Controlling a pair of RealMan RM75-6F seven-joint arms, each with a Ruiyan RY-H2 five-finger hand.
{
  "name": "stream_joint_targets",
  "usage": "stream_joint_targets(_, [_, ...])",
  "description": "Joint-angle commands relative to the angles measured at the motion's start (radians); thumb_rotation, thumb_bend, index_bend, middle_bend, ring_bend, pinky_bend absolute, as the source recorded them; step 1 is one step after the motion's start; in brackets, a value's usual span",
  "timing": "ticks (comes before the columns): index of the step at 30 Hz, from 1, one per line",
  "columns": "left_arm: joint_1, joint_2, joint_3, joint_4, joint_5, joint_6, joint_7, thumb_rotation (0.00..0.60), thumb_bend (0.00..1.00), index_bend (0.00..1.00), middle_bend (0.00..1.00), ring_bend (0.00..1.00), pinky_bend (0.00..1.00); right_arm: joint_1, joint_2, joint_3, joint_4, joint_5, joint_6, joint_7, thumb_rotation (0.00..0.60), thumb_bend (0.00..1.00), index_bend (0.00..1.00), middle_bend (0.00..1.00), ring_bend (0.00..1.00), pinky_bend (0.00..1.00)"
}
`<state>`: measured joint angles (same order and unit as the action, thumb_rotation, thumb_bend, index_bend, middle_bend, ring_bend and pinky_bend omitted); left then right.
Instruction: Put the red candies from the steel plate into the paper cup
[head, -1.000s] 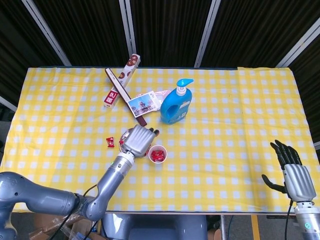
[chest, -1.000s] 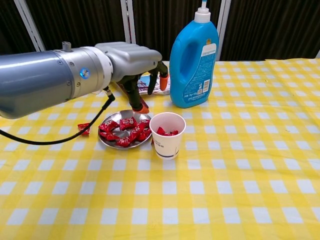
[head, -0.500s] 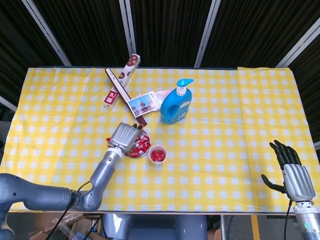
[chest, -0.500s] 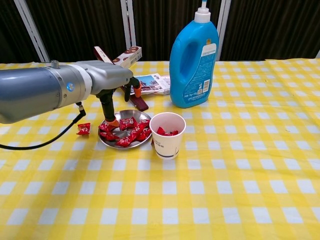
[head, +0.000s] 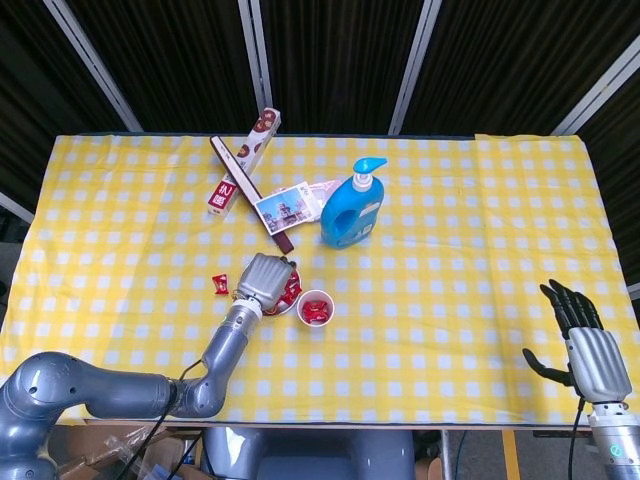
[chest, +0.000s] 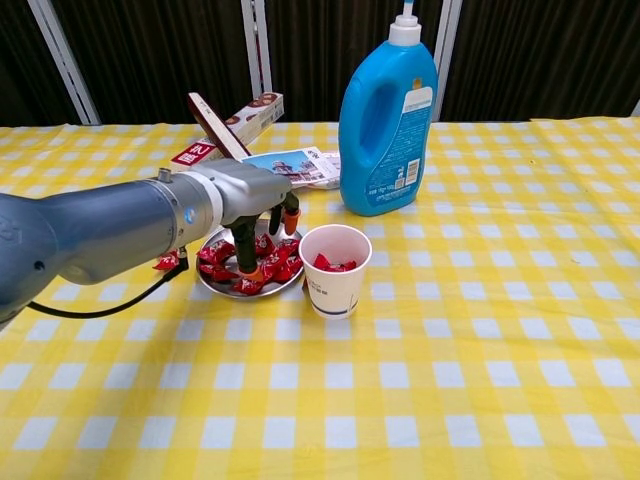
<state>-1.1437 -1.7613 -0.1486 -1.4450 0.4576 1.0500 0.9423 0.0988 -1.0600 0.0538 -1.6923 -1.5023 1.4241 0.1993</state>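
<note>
The steel plate (chest: 218, 287) holds several red candies (chest: 280, 266) left of the white paper cup (chest: 335, 270), which has red candies inside. In the head view the cup (head: 314, 307) stands just right of my left hand (head: 264, 279), which covers most of the plate. My left hand (chest: 240, 195) reaches down into the plate, fingers apart, one fingertip (chest: 246, 266) touching the candies; nothing shows pinched. One stray red candy (chest: 167, 262) lies on the cloth left of the plate. My right hand (head: 584, 344) hangs open at the table's front right, away from everything.
A blue detergent bottle (chest: 386, 120) stands behind the cup. A printed card (chest: 292, 166), a long snack box (head: 245, 158) and a dark flat stick (head: 250, 192) lie behind the plate. The yellow checked cloth (head: 450, 270) covers the table.
My left hand lowered its fingers into the plate. The right hand has stayed still.
</note>
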Motion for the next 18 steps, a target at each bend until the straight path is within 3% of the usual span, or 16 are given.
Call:
stream_joint_targets(1, [0.002, -0.007, 0.001, 0.011, -0.002, -0.005, 0.003, 0.6, 0.22, 0.34, 0.35, 0.85, 0.91, 0.0, 0.001, -0.001, -0.001, 0.0, 0.0, 0.002, 0.6, 0.34, 0.0, 0.0, 0.0, 0.0])
stream_joint_targets(13, [0.024, -0.026, 0.015, 0.051, -0.002, -0.019, 0.002, 0.6, 0.28, 0.44, 0.48, 0.85, 0.91, 0.0, 0.0, -0.001, -0.002, 0.0, -0.002, 0.0, 0.6, 0.34, 0.0, 0.0, 0.0, 0.0])
stream_joint_targets(18, [0.037, -0.023, 0.021, 0.054, 0.017, -0.013, -0.007, 0.6, 0.38, 0.5, 0.57, 0.86, 0.91, 0.0, -0.001, -0.003, -0.004, -0.001, -0.004, -0.002, 0.6, 0.34, 0.0, 0.0, 0.0, 0.0])
